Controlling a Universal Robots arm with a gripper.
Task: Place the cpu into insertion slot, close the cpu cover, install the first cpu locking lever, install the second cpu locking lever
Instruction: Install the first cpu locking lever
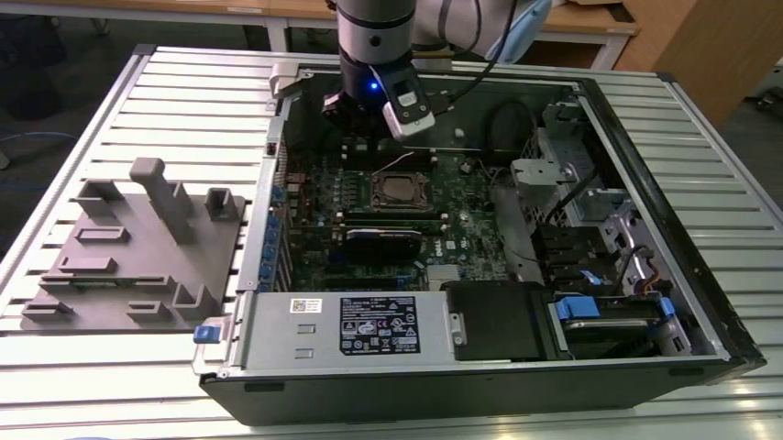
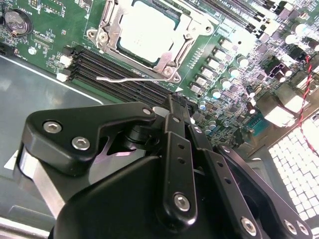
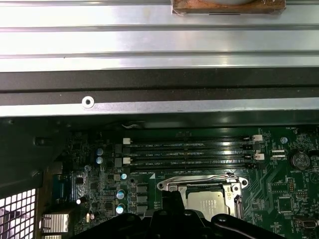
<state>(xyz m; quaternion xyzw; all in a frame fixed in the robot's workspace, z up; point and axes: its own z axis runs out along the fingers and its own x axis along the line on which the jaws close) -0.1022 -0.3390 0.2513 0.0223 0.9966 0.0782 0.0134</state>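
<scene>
Workshop — slatted metal bench (image 1: pixel 183 101), wooden desks (image 1: pixel 593 27)

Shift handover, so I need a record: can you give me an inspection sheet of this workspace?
Surface: slatted metal table, bearing an open computer case.
Job's things: chip lies inside the cover frame, which is down flat; one thin lever sticks out free over the memory slots.
Clutter: grey moulded fixture on the table, at the exterior view's left of the case.
Gripper: gripper hangs over the board, close to the chip.
Cables: black cable loop inside the case.
Surroundings: wooden desks behind the table.
</scene>
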